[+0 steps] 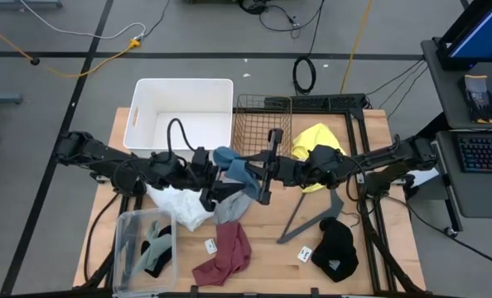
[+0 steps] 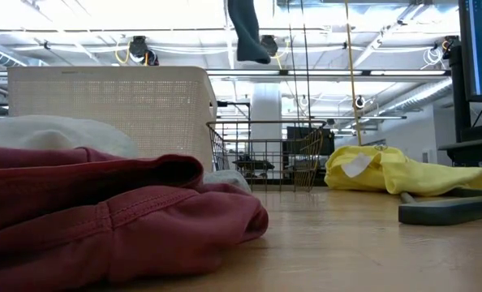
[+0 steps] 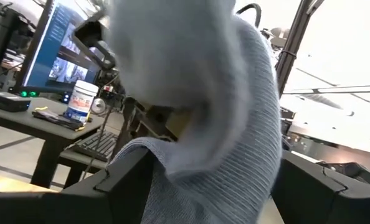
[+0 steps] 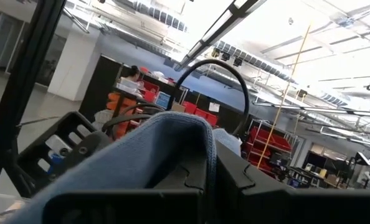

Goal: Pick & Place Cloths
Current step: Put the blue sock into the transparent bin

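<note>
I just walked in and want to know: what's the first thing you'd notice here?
Both arms meet over the middle of the table, with a teal-blue cloth up in the air between them. The left end effector is still open around it and the right end effector pinches it. A bright yellow cloth lies by the wire basket, and a maroon cloth sprawls at the front.

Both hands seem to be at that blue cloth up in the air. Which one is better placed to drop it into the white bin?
Probably left: the white bin lies on its side, but the left hand is still open around the blue cloth. The right hand grips it.
</note>
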Robot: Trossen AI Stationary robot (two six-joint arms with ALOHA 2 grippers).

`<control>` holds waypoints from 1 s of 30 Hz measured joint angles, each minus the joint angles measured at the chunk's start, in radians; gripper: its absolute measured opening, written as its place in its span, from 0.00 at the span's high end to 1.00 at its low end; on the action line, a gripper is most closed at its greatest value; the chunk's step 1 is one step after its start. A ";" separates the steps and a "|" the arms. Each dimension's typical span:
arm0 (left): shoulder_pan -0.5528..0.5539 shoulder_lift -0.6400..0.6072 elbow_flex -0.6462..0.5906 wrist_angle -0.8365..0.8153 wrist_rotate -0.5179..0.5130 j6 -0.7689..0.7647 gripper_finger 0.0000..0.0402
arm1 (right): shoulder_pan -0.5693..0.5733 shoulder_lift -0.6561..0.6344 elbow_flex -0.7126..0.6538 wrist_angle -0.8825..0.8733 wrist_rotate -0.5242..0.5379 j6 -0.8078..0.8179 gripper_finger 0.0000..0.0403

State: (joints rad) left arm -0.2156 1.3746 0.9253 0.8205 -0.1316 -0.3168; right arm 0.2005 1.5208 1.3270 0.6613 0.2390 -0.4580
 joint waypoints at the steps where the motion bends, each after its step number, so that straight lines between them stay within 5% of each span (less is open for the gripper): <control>1: 0.004 0.000 0.000 0.000 0.000 -0.002 0.27 | 0.000 0.000 0.000 0.000 0.000 0.000 1.00; 9: 0.043 0.000 0.000 0.001 -0.002 -0.018 0.44 | 0.011 0.000 0.000 -0.010 0.000 0.000 1.00; 19: 0.049 0.000 0.000 0.001 0.089 -0.041 0.96 | 0.011 0.000 0.000 -0.023 0.000 -0.008 0.99; 30: -0.017 0.000 0.000 -0.003 0.359 -0.555 0.99 | 0.026 -0.032 0.000 -0.135 -0.005 0.000 0.81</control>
State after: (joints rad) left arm -0.2328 1.3746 0.9257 0.8177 0.2271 -0.8716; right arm 0.2262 1.4891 1.3266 0.5267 0.2343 -0.4580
